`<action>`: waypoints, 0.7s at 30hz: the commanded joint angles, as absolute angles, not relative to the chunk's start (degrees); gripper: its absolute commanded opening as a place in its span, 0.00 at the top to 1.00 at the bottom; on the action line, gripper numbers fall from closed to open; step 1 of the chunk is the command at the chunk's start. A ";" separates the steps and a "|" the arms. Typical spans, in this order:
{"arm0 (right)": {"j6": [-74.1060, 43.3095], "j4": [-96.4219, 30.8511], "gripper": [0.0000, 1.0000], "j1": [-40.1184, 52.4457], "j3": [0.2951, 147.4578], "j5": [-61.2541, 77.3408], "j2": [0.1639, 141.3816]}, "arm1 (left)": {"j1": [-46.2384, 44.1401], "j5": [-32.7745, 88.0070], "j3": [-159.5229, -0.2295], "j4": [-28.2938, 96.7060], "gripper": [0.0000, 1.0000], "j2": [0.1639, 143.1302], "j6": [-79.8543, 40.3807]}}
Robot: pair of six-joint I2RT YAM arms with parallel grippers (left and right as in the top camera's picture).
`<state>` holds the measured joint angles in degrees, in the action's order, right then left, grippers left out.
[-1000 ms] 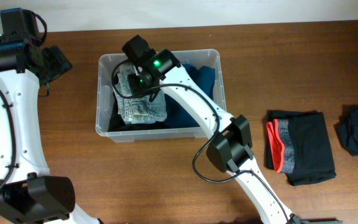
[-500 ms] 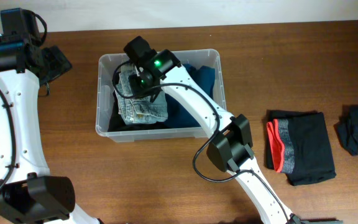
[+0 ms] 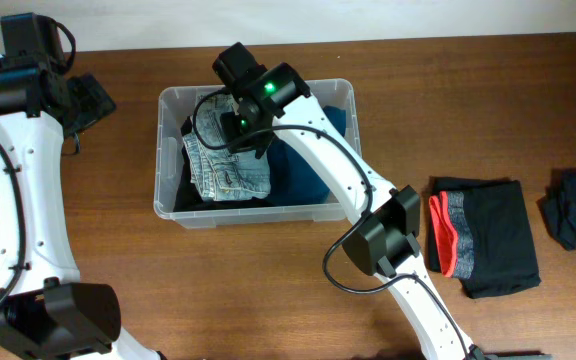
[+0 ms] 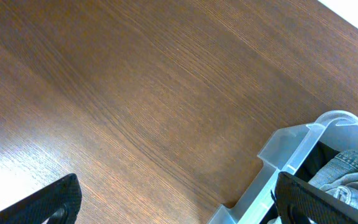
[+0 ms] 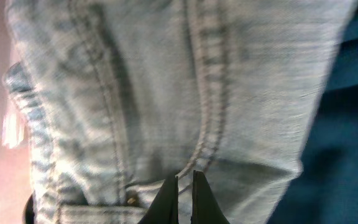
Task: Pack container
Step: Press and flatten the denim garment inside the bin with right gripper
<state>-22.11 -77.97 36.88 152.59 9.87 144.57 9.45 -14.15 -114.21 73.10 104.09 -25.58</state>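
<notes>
On brown wood table, container sits at 11 o'clock near the far edge, holding folded jeans. Bare wood at 6 and 1; black clothes at 3. Right gripper is closed over the jeans and has shifted toward 1 since earlier. Left gripper is wide open at 10.

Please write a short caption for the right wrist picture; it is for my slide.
The right tool, shut, close over light denim, with dark blue cloth at the right edge.
</notes>
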 commanded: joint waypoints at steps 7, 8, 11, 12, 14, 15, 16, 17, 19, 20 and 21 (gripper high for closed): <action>-21.58 -83.94 0.96 41.41 153.21 15.44 143.11 | 9.65 -14.37 -114.56 73.17 0.01 102.96 -26.11; -22.13 -84.71 0.96 42.22 153.21 15.46 143.26 | 9.65 -14.37 -114.56 73.17 0.01 102.96 -26.13; -22.13 -84.77 0.96 43.75 153.21 15.46 143.79 | 9.65 -14.37 -114.56 73.17 0.01 102.96 -26.13; -22.13 -84.47 0.96 44.31 153.14 15.44 143.96 | 9.65 -14.37 -114.56 73.17 0.01 102.96 -26.13; -22.13 -83.46 0.95 45.52 152.94 15.44 144.75 | 9.65 -14.37 -114.56 73.17 0.01 102.96 -26.13; -22.11 -83.02 0.95 45.93 152.79 15.25 145.12 | 9.65 -14.35 -114.56 73.17 0.01 102.96 -26.13; -22.11 -82.48 0.95 46.33 152.73 14.81 145.69 | 9.65 -14.37 -114.56 73.17 0.01 102.96 -26.13; -22.13 -81.97 0.95 46.63 152.66 14.33 145.99 | 9.65 -14.37 -114.56 73.17 0.01 102.96 -26.13; -22.11 -80.68 0.95 46.83 152.46 14.37 146.80 | 9.65 -14.37 -114.56 73.17 0.01 102.96 -26.13; -22.09 -80.03 0.95 46.81 152.35 14.35 147.41 | 9.65 -14.37 -114.56 73.17 0.01 102.96 -26.11; -22.09 -79.53 0.95 46.74 152.35 14.33 147.61 | 9.65 -14.37 -114.56 73.17 0.01 102.96 -26.13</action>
